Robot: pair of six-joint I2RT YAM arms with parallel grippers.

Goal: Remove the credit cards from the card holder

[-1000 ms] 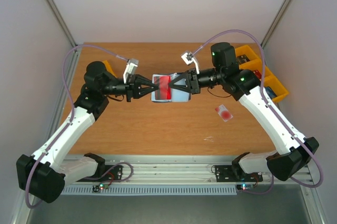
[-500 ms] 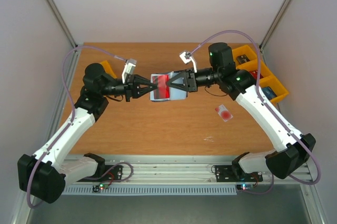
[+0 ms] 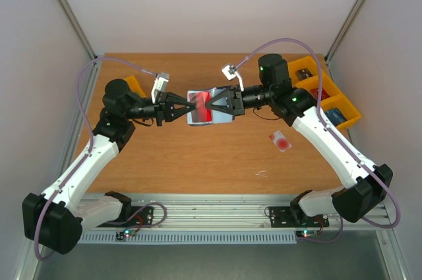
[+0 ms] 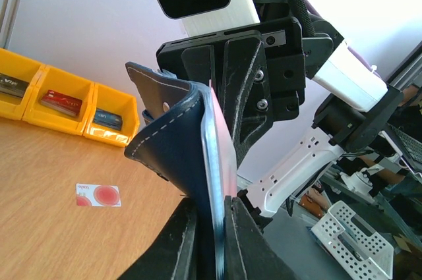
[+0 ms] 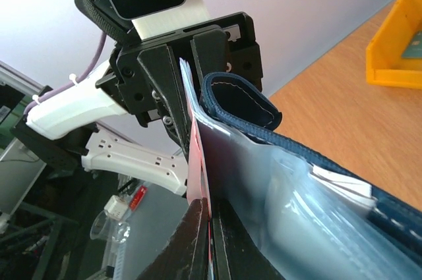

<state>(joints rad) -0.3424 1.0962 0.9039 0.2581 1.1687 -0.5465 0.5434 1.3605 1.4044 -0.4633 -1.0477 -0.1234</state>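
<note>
From above, the left gripper (image 3: 190, 104) and right gripper (image 3: 211, 103) meet above the table (image 3: 165, 155), with the card holder (image 3: 223, 120) raised between them. A white card (image 3: 281, 141) lies well apart on the table.

Left wrist: the left jaws pinch the card holder's edge.

Right wrist: the right jaws are pressed on a red card (image 5: 196, 161) that sticks out of the sleeves.

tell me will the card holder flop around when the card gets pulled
Probably floppy: the card holder curls over above the left fingers. Its glossy sleeves look slick, so the straight, likely stiff red card should slide out.
</note>
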